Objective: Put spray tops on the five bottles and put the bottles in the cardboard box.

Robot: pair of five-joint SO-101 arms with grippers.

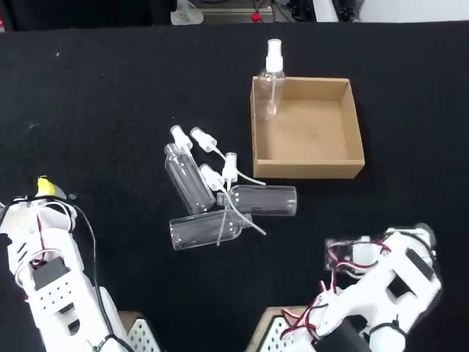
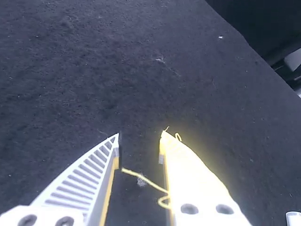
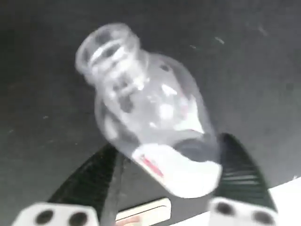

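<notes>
Capping step, I'm judging: I'm clamping my right pincer [image 3: 169,145] on an uncapped clear bottle [image 3: 141,94] near the surface's [image 1: 110,88] near right corner. My left pincer [image 2: 139,136] is hanging apart, holding nothing. Next I'm needing a spray top [image 1: 204,138] from mid-surface fitted on its neck.

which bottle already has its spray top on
The upright bottle in the far left corner of the cardboard box. The three lying bottles on the table are bare-necked, as is the held bottle in the right gripper.
</notes>
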